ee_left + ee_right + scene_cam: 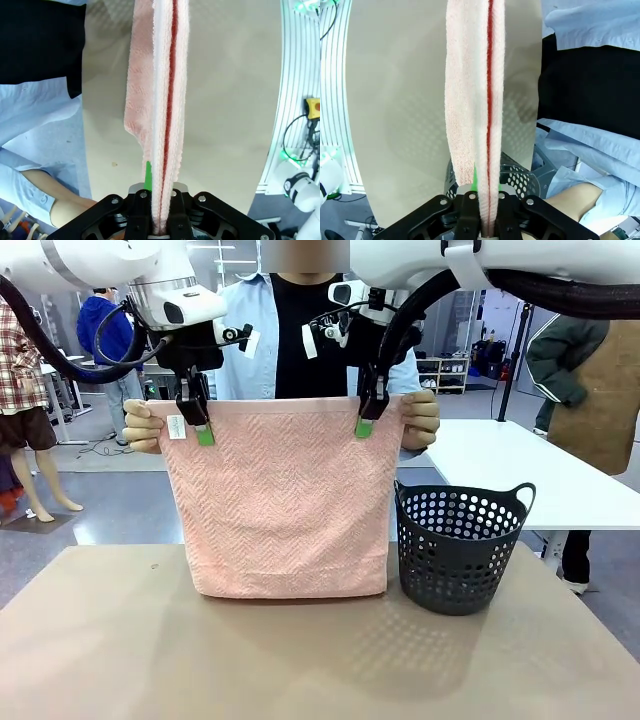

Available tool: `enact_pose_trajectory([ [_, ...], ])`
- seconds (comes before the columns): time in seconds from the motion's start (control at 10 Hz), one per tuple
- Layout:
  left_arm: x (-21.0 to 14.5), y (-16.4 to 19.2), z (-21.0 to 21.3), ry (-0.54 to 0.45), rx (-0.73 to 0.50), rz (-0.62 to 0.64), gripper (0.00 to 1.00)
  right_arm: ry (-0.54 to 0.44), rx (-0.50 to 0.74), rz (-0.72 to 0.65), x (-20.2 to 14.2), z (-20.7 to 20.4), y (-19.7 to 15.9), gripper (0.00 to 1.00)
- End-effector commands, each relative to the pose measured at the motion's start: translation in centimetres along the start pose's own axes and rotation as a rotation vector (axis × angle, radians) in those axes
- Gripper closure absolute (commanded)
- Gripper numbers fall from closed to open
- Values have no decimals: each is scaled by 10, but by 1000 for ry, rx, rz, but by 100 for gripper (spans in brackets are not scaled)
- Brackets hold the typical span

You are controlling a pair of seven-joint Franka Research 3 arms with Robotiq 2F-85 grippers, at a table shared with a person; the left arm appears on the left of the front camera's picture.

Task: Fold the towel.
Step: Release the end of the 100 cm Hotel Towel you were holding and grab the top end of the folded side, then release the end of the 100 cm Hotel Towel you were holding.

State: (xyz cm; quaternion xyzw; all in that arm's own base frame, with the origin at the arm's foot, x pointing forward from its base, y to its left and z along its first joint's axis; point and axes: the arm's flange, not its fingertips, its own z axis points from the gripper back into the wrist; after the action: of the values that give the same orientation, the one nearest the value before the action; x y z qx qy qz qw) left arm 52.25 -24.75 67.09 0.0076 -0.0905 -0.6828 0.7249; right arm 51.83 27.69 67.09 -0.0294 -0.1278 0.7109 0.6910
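The beige tabletop (150,660) bears a dark grey perforated plastic basket (460,550). Just left of it the salmon-pink herringbone terry towel (275,505) hangs doubled, long axis crosswise, lower fold perhaps touching. The left gripper (200,425) and right gripper (368,420) are clamped on its top edge, between the person's 2 hands (145,427). Mid-fold; next probably lay it flat.

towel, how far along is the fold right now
Done: the towel hangs doubled, with layers showing side by side in the wrist views. In hand: the left gripper and right gripper pinch its top edge, the person's hands hold the corners, and its bottom edge meets the table. Left: probably laying it flat and folding again.
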Motion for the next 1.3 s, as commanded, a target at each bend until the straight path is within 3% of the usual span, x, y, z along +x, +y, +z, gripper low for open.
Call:
enact_pose_trajectory([
  [0.0,0,0,1,0,1,0,100,2,-2,1,0,0,0,99],
  [1.2,0,0,1,0,1,0,100,2,-2,1,0,0,0,99],
])
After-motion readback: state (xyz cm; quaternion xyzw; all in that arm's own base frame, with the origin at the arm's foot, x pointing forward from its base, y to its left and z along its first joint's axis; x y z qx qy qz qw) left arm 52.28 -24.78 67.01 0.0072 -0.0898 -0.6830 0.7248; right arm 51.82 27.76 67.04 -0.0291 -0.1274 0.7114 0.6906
